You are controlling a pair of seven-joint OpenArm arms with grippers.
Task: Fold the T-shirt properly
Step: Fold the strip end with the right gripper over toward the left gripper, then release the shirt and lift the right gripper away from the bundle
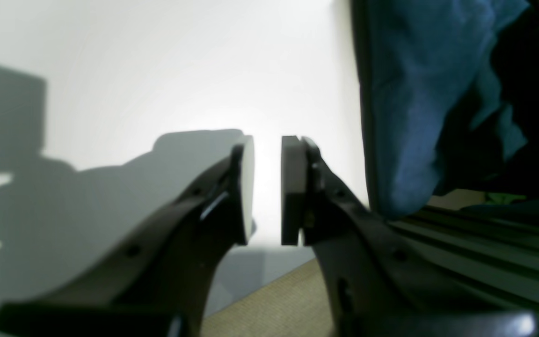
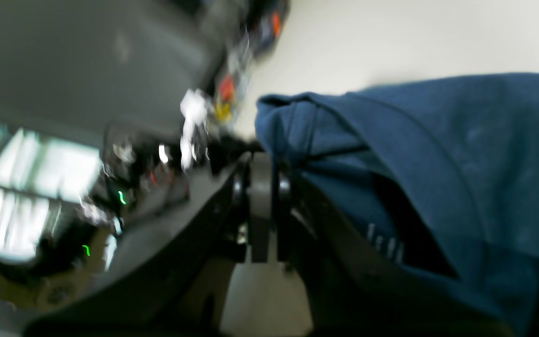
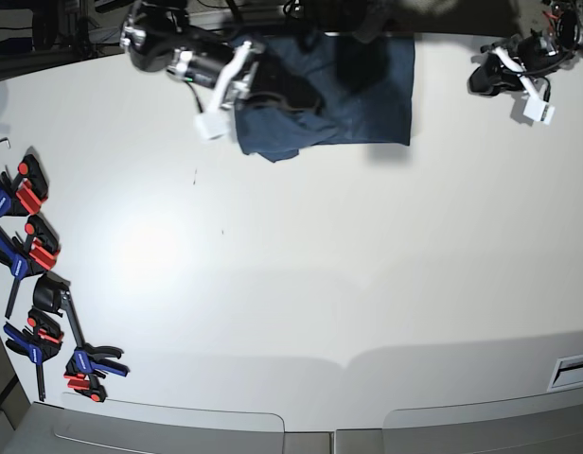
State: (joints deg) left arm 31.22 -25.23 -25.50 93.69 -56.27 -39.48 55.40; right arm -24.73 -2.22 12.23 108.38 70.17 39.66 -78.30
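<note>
The dark navy T-shirt (image 3: 358,104) lies bunched at the far edge of the white table (image 3: 320,265), with one side drawn up toward my right gripper (image 3: 223,109). In the right wrist view that gripper (image 2: 261,187) is shut, and the T-shirt (image 2: 438,140) wraps over its tips and drapes down its right finger; white label print shows inside the neck. My left gripper (image 3: 533,99) hovers at the far right, apart from the cloth. In the left wrist view its jaws (image 1: 267,187) stand a narrow gap apart with nothing between them, and the T-shirt (image 1: 405,117) hangs to their right.
Several red and blue clamps (image 3: 36,255) line the table's left edge. A metal frame rail (image 1: 484,248) runs beneath the left gripper. A small slot (image 3: 571,369) sits at the table's near right edge.
</note>
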